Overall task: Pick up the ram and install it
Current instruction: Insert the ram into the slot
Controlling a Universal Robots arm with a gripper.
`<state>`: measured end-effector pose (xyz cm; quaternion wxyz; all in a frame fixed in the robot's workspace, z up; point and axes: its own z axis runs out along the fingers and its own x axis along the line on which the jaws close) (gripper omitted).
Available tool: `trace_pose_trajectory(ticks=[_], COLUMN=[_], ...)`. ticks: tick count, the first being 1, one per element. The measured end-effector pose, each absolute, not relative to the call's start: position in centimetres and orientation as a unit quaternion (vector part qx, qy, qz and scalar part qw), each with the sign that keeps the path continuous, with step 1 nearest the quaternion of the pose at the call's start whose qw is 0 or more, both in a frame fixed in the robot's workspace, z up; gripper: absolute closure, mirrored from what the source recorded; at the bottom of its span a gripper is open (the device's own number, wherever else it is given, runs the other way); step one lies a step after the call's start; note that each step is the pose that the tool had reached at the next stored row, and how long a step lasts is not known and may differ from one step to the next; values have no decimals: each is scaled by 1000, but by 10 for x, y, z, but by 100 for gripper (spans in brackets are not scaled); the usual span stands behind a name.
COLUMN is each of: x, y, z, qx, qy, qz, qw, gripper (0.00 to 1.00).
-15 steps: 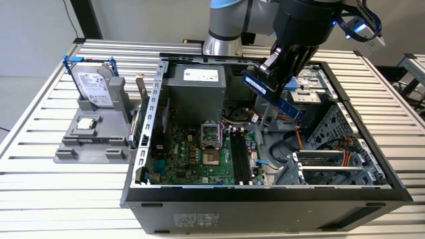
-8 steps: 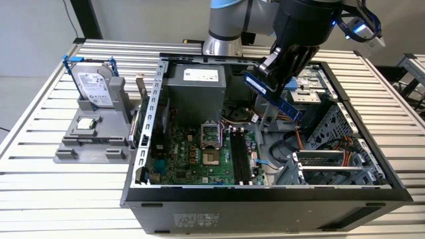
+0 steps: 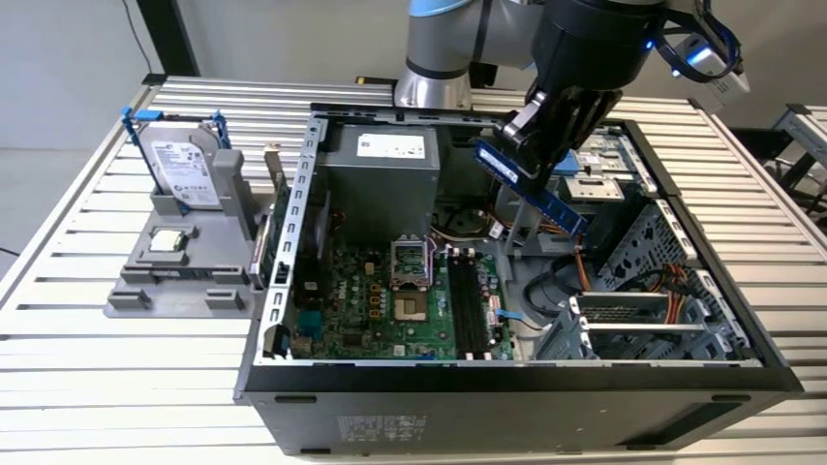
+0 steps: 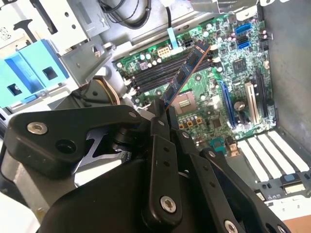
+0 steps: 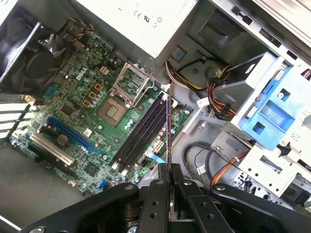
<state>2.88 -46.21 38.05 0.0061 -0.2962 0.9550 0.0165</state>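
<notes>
The ram (image 3: 536, 192) is a long dark blue-green strip with black chips, held tilted in the air above the open computer case (image 3: 517, 378). My gripper (image 3: 520, 145) is shut on its middle. In the second wrist view the ram (image 4: 185, 72) sticks out from the gripper (image 4: 161, 112) over the green motherboard. The first wrist view shows the ram (image 5: 168, 128) edge-on, running out from the gripper (image 5: 169, 171) beside the black memory slots (image 5: 142, 130). These memory slots (image 3: 471, 305) lie on the motherboard below the ram, apart from it.
A silver hard drive (image 3: 181, 167) stands in a grey holder (image 3: 194, 281) at the exterior view's left, with a small square processor chip (image 3: 166, 241) below it. Inside the case are a power supply (image 3: 378, 165), a blue drive bracket (image 5: 272, 104) and loose cables (image 5: 221, 97).
</notes>
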Motion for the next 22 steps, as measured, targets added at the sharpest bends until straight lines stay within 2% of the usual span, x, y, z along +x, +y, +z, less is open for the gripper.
trace_pose_trajectory(ticks=[22], x=[29], y=[-462], z=[380], qx=[-273], qy=[962], qz=[16], qw=[6], gripper=[100])
